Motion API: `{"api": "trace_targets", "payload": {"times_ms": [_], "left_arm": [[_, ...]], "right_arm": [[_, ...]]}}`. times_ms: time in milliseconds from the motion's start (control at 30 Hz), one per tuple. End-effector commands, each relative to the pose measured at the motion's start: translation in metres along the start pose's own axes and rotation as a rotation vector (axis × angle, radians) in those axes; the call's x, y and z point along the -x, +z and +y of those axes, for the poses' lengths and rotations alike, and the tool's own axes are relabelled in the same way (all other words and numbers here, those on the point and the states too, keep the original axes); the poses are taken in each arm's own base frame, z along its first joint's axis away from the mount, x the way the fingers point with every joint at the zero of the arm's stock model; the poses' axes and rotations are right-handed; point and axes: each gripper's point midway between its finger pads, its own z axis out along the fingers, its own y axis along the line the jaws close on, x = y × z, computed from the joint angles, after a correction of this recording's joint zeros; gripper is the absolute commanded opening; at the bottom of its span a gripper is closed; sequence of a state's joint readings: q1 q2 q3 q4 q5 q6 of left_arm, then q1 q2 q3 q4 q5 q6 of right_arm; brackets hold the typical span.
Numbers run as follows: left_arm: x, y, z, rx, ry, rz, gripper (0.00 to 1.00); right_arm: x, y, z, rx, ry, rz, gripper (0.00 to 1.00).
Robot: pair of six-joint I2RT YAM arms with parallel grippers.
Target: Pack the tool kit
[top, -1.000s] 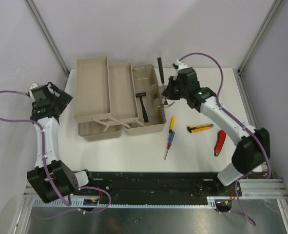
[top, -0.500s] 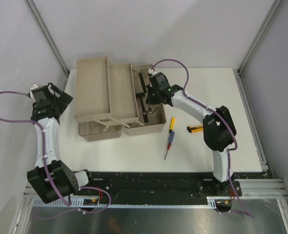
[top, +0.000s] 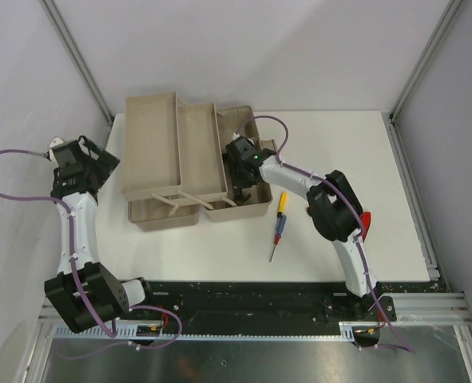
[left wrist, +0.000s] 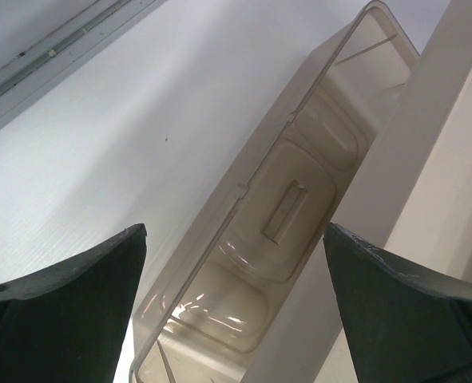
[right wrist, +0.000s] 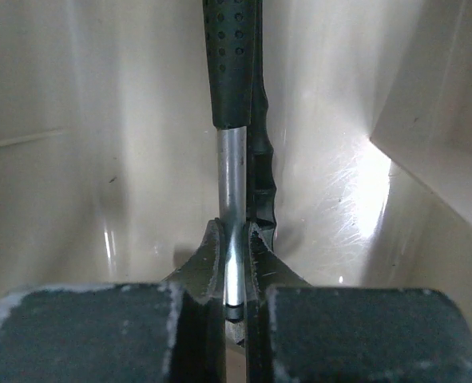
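Observation:
The beige tool kit box (top: 251, 209) stands unfolded at the back left, its trays (top: 152, 152) spread out to the left. My right gripper (top: 242, 171) reaches down into the box's right compartment. It is shut on the silver shaft (right wrist: 232, 183) of a black-handled tool (right wrist: 229, 64), which hangs close over the compartment floor (right wrist: 100, 120); another dark tool lies just behind it. A yellow-red-blue screwdriver (top: 278, 226) lies on the table in front of the box. My left gripper (left wrist: 236, 319) is open and empty beside the translucent lid (left wrist: 299, 199).
A red-handled tool (top: 366, 221) shows partly behind the right arm's elbow (top: 331, 207). The left arm (top: 76, 199) stands at the table's left edge, off the box. White table (top: 220, 239) runs in front of the box. Frame posts rise at both back corners.
The right arm has swung left from the back right of the table and down into the box compartment, carrying the black-handled tool. The left arm has not moved.

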State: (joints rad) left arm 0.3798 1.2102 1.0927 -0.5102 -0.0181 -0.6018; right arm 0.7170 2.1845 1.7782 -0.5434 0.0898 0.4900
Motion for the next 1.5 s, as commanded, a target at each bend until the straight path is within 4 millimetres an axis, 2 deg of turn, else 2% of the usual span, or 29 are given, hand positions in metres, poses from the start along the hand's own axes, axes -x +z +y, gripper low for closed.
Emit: {"api": "trace_targets", "payload": {"times_ms": [0,67,133,233,300,433,500,600,700,800,867,967,1067,1133,1267,1467], "left_arm": [[0.007,-0.007,-0.007,-0.038,0.017,-0.034,0.96],[0.007,-0.007,-0.007,-0.038,0.016,-0.034,0.96],[0.008,-0.007,-0.008,-0.039,0.016,-0.036,0.96],[0.008,-0.008,-0.013,-0.06,0.017,-0.026,0.96],[0.009,-0.009,-0.016,-0.074,0.017,-0.024,0.96],[0.013,-0.011,-0.021,-0.091,0.018,-0.028,0.96],[0.014,-0.011,-0.022,-0.093,0.018,-0.028,0.96],[0.015,-0.01,-0.023,-0.093,0.019,-0.028,0.96],[0.017,-0.014,-0.028,-0.114,0.044,-0.033,0.96],[0.023,-0.02,-0.038,-0.14,0.085,-0.051,0.96],[0.026,-0.025,-0.047,-0.16,0.11,-0.059,0.96],[0.029,-0.032,-0.057,-0.171,0.145,-0.07,0.96],[0.032,-0.039,-0.065,-0.179,0.183,-0.081,0.96],[0.035,-0.046,-0.075,-0.2,0.207,-0.091,0.96],[0.04,-0.066,-0.107,-0.291,0.281,-0.107,0.96],[0.03,-0.096,-0.157,-0.464,0.416,-0.104,0.96]], "right_arm": [[0.018,-0.001,0.004,-0.035,0.082,-0.055,0.0],[0.017,0.003,0.001,-0.038,0.087,-0.043,0.07],[0.016,0.004,0.001,-0.039,0.087,-0.039,0.19],[0.023,-0.008,0.004,-0.029,0.077,-0.061,0.36],[0.033,-0.026,0.009,-0.016,0.076,-0.087,0.44],[0.056,-0.081,0.017,0.014,0.088,-0.166,0.53],[0.06,-0.104,0.016,0.016,0.09,-0.204,0.54],[0.056,-0.132,0.001,-0.02,0.111,-0.239,0.54],[0.045,-0.161,-0.025,-0.083,0.171,-0.306,0.53],[0.026,-0.181,-0.071,-0.19,0.283,-0.368,0.53],[0.011,-0.184,-0.103,-0.278,0.36,-0.364,0.54],[-0.011,-0.183,-0.147,-0.403,0.477,-0.314,0.57],[-0.027,-0.182,-0.177,-0.482,0.583,-0.27,0.58],[-0.034,-0.18,-0.19,-0.506,0.644,-0.256,0.58],[-0.053,-0.17,-0.217,-0.523,0.757,-0.205,0.58],[-0.088,-0.145,-0.259,-0.495,0.948,-0.053,0.52]]}}
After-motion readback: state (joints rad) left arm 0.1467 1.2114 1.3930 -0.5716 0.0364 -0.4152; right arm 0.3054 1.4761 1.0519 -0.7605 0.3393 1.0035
